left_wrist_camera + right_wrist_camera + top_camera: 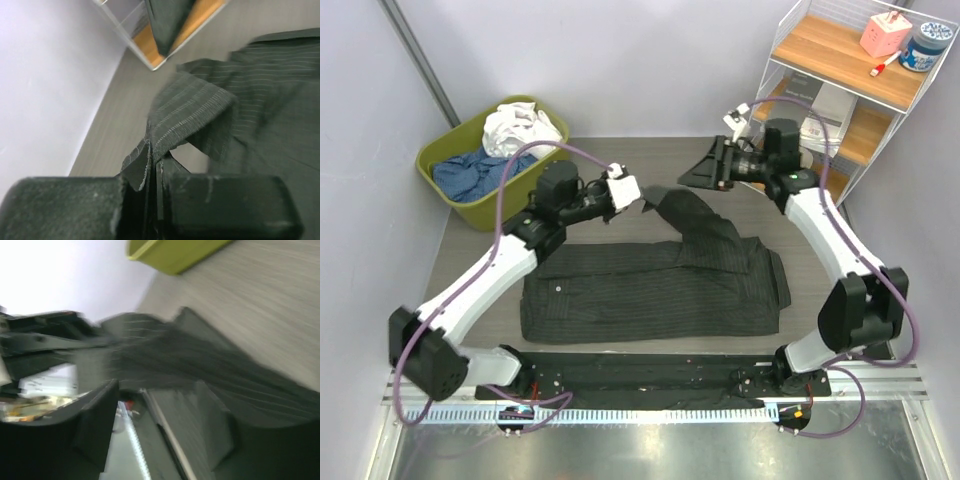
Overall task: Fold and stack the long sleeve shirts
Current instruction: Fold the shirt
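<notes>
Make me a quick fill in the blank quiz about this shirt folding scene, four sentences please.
1. The left gripper pinches one ____ of the shirt.
2. The right gripper is ____, holding nothing.
3. The bin of clothes is ____ in colour.
4. The shirt is dark with thin pale ____.

Missing words: sleeve; open; green; stripes.
</notes>
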